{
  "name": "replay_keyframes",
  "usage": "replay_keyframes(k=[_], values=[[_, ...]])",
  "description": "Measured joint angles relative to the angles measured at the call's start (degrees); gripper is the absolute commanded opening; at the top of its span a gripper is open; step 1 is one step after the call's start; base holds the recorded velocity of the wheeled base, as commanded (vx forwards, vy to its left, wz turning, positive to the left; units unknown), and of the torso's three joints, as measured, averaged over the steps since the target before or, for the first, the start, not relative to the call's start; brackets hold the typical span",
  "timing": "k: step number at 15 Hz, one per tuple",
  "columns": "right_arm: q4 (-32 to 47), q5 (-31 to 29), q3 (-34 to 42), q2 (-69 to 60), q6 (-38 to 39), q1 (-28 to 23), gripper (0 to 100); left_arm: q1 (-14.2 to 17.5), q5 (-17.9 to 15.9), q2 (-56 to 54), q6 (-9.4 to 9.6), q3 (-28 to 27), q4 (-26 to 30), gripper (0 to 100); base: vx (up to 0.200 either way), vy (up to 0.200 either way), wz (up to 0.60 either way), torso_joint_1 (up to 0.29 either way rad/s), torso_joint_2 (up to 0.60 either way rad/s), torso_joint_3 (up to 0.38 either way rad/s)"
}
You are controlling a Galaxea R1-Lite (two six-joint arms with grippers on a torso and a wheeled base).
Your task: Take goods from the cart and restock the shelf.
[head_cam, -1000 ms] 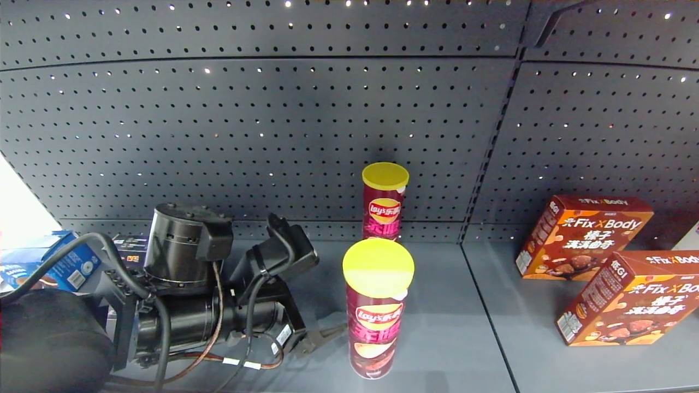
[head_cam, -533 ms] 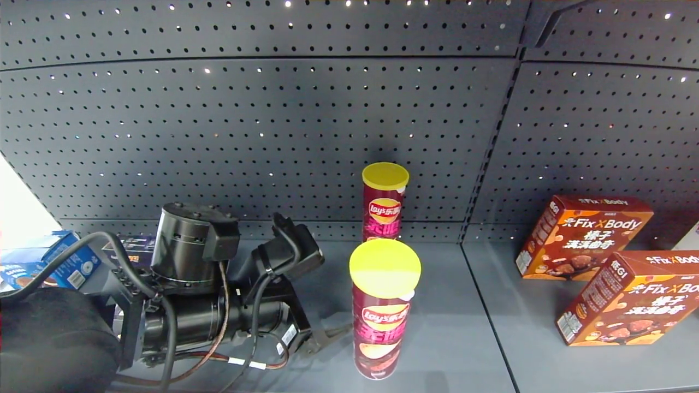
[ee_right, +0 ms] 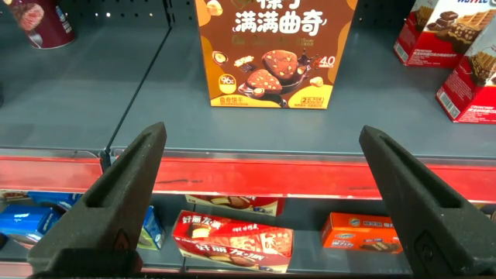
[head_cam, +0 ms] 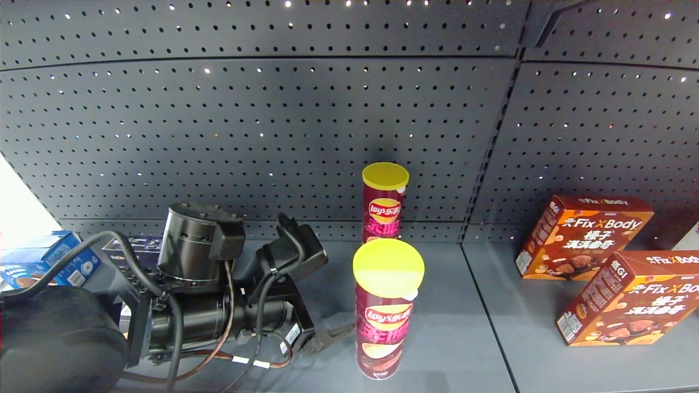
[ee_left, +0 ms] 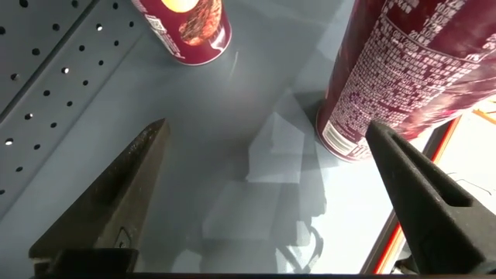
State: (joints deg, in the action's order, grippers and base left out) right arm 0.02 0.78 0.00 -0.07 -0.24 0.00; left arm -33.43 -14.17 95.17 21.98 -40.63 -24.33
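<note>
The left tool (ee_left: 263, 194) lies low and level on the shelf (head_cam: 448, 327), its jaws spread wide and holding nothing. The near can (head_cam: 386, 311) stands just right of the tool. In the left wrist view its base sits close by one fingertip, and whether they touch cannot be told. A low, sideways approach suits a tall can: the grip falls on the lower body, so the can stays upright.

The near can stands directly in front of the far can (head_cam: 384, 202), which is set against the pegboard (head_cam: 273, 136). This probably forms a front-to-back row of like goods. Brown boxes (head_cam: 584, 234) occupy the bay to the right, well apart.

The right tool (ee_right: 260, 194), jaws also wide and empty, hangs before the shelf's red edge strip (ee_right: 256, 174), facing a brown box.
</note>
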Motion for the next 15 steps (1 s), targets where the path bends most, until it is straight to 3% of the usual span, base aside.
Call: replay_keyframes(k=[15], values=[[0.0,0.0,0.0,0.0,0.0,0.0,100,0.4,0.2,-0.7,0.02,1.9,0.1,100,0.000,0.000,0.00,0.000,0.00,0.000]])
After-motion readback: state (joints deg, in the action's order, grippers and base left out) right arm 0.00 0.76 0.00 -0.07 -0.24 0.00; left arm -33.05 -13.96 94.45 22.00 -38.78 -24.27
